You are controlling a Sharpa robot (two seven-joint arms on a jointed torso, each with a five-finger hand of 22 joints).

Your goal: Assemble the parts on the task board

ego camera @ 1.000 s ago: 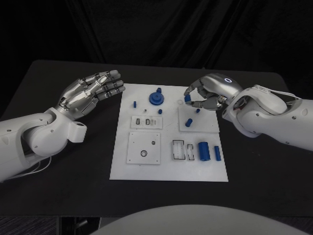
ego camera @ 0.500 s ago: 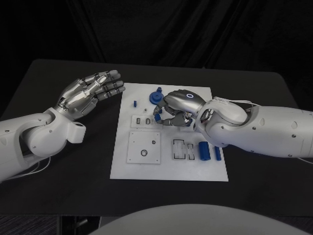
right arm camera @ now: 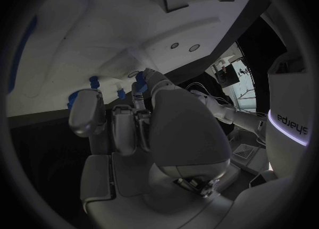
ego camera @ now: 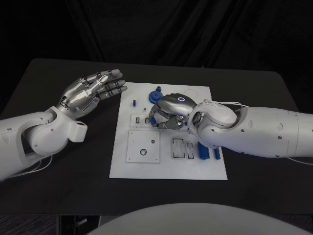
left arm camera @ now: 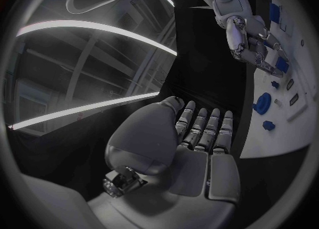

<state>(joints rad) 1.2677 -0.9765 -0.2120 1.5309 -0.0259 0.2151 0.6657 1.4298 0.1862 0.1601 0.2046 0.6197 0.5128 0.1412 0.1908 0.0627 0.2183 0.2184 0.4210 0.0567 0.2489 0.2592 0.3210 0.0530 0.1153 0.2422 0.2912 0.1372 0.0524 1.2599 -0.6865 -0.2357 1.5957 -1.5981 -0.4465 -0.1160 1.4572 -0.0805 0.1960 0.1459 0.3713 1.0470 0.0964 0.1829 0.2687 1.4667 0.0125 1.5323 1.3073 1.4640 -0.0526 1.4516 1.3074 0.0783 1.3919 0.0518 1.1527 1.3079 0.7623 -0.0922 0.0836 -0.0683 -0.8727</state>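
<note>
1. White task board (ego camera: 168, 169) sits in the middle of the black table (ego camera: 51, 186), with the small blue parts scattered over its far half and right side.
2. The right hand (ego camera: 172, 111) reaches in over the upper middle of the board, palm down, fingers curled in. From the head view alone it's hard to say what's under it.
3. The right wrist view helps: a small blue part (right arm camera: 141, 86) is pinched at the tips of the curled fingers (right arm camera: 126, 125). Whether it's actually touching the board, can't tell.
4. A blue round knob-like part (ego camera: 156, 96) stands on the board just beyond that hand, near the far edge.
5. Two blue cylinders (ego camera: 202, 152) lie side by side on the right part of the board, partly tucked under the right forearm.
6. A tiny blue peg (ego camera: 134, 103) stands near the board's left edge.
7. The left hand (ego camera: 92, 90) is off the board, just beside its far left corner, raised above the table. Its fingers are straight, lying next to each other, and holding nothing; the left wrist view shows the same flat hand (left arm camera: 199, 138).
</note>
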